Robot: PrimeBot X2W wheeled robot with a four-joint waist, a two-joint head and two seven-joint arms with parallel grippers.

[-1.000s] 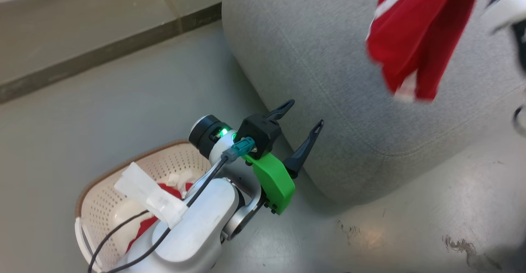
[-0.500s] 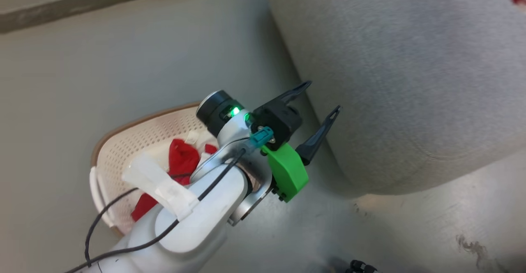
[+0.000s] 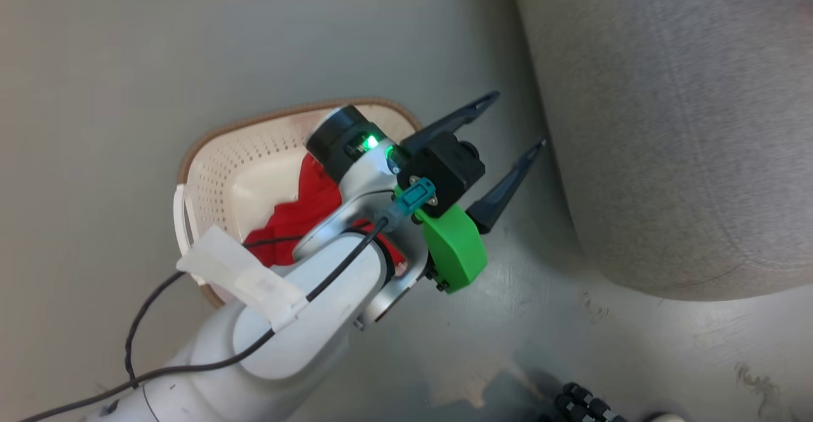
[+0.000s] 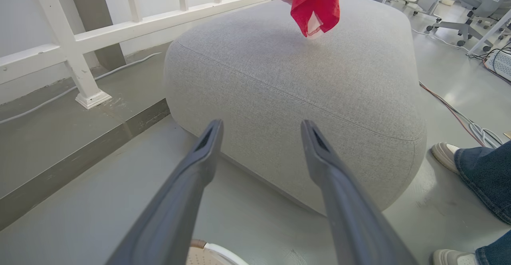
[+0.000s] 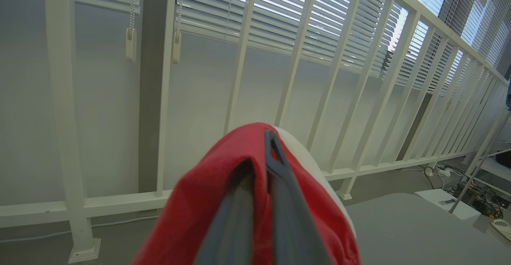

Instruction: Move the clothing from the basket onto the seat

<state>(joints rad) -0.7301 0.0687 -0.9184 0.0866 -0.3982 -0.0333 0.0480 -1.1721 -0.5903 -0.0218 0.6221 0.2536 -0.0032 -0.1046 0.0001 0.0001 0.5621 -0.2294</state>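
You have the first red garment (image 4: 313, 1), white-trimmed at its hem, hanging bunched above the top of the seat (image 4: 299, 85). Whether the hem touches the seat cannot be told. The seat is a large grey fabric cushion with rounded corners and a stitched seam. The basket (image 3: 209, 161), cream, perforated and brown-rimmed, stands upright near the seat's corner, not touching it. The second red garment (image 3: 295, 218) lies crumpled inside the basket.
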